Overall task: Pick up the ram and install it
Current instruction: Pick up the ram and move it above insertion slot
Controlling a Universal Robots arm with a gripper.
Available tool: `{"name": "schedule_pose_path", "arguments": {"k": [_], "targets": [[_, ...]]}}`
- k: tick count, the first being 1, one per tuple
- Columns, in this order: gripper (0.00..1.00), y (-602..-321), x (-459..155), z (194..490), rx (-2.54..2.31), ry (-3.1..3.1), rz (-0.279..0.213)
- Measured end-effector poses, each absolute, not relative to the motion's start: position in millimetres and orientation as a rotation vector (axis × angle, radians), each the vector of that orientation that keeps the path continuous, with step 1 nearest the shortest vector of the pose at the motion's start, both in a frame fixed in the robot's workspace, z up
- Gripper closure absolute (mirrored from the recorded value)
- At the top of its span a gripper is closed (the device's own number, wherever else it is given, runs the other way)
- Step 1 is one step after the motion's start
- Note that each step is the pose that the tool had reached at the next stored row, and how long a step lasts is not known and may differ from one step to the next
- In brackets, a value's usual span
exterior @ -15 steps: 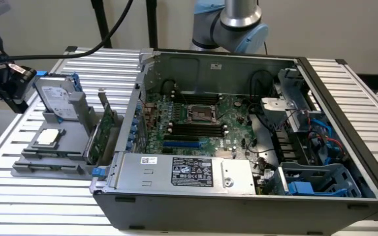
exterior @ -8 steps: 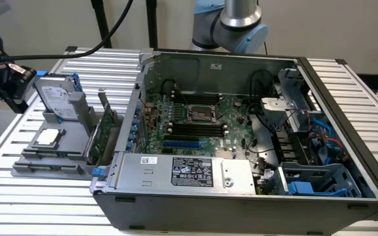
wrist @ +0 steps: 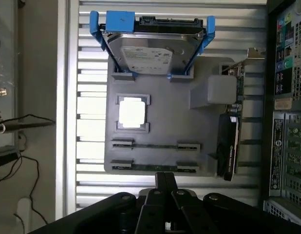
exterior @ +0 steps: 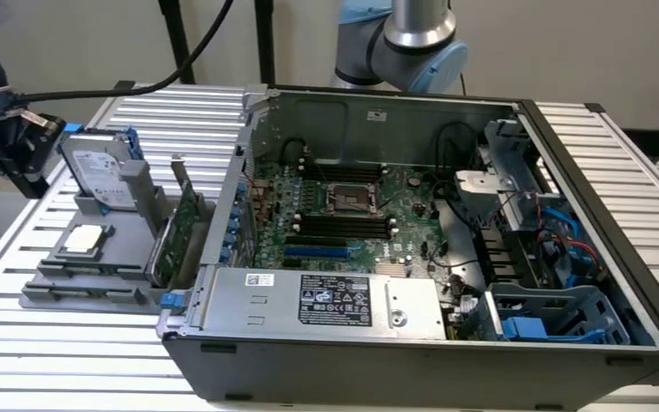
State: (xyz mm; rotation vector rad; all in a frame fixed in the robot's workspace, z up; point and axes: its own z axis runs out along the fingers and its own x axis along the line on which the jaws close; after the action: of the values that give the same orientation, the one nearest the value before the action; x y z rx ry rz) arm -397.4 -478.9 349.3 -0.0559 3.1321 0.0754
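Ram (wrist: 155, 167) edge-up in the grey holder (wrist: 165, 107); claw (wrist: 165, 174) pinched narrow, holding nothing.
Exterior view: the holder sits at the exterior view's left beside the open computer case (exterior: 421, 360), whose labels are too blurred to read. Wrist view: the ram lies nearest the claw, a second stick (wrist: 155, 145) just beyond, then the processor (wrist: 132, 112) and the hard drive (wrist: 153, 53), its label unreadable.

gripper (wrist: 165, 176) fingers pressed together, nothing held, tip just over tray (wrist: 170, 112) edge | ram (wrist: 155, 167) edge-up in slot nearest gripper | second ram (wrist: 155, 145) in next slot | CPU (wrist: 132, 113) in square pocket | hard drive (wrist: 153, 53) in blue bracket, far end | card (wrist: 228, 146) upright along tray side, near PC case (wrist: 287, 122) | tray on slatted desk (wrist: 92, 146)
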Motion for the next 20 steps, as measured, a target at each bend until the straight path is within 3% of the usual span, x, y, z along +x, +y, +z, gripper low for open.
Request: {"name": "schedule_pose_path", "arguments": {"k": [20], "targets": [[1.0, -478.9, -397.4, 340.5, -0.622, 3.079, 0.077]]}}
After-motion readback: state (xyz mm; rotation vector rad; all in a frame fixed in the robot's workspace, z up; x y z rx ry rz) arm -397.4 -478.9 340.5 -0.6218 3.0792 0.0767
